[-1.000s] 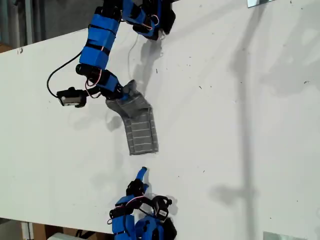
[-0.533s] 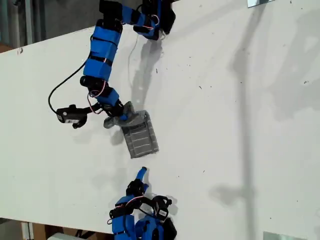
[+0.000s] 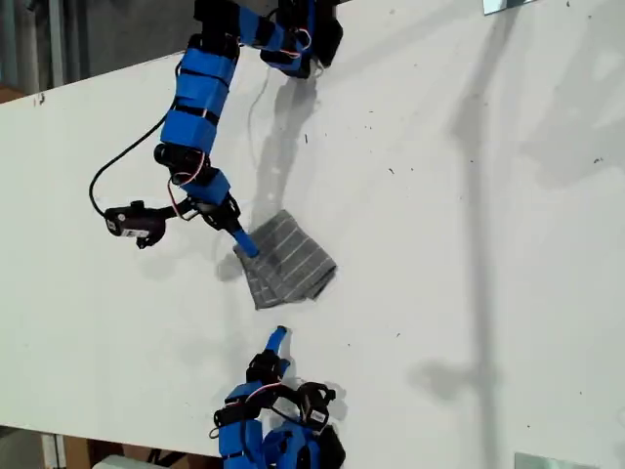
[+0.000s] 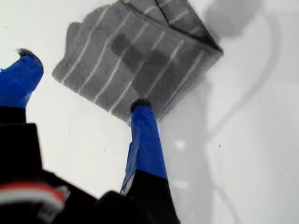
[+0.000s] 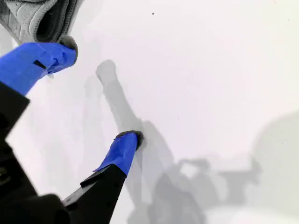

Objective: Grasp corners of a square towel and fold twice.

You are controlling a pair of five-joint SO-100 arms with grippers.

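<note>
Exterior view: towel (image 3: 288, 261) folded small on the white table (image 3: 469, 244), near the middle, slightly toward that view's left; layers hard to count. One blue fingertip hovering above its edge, arm base cut off at the top.

First wrist view: my first gripper (image 4: 81, 79) released, jaws spread, one tip above the towel's (image 4: 135, 56) edge, far side cropped.

Second wrist view: my second gripper (image 5: 100, 93) parted, holding nothing; only a towel (image 5: 42, 18) scrap visible.

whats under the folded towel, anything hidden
The towel lies folded flat on the white table; only its own lower layers show at the edges. No lump suggests anything beneath, but the covered patch of table cannot be seen.
</note>
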